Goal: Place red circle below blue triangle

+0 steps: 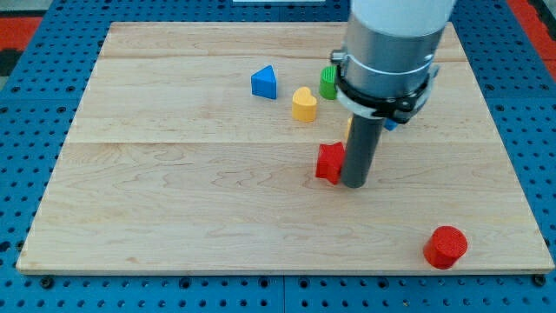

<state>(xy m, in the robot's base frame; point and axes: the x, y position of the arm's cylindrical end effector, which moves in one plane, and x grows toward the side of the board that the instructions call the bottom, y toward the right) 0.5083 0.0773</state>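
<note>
The red circle (446,246) lies near the board's bottom right corner. The blue triangle (265,83) sits in the upper middle of the board. My tip (354,184) stands at mid-board, right of centre, touching the right side of a red star-like block (329,163). The tip is well up and to the left of the red circle, and down and to the right of the blue triangle.
A yellow heart block (304,104) lies right of the blue triangle. A green block (327,82) stands beside it, partly hidden by the arm. Yellow and blue bits show behind the rod and arm (388,123). The wooden board (174,217) rests on a blue pegboard.
</note>
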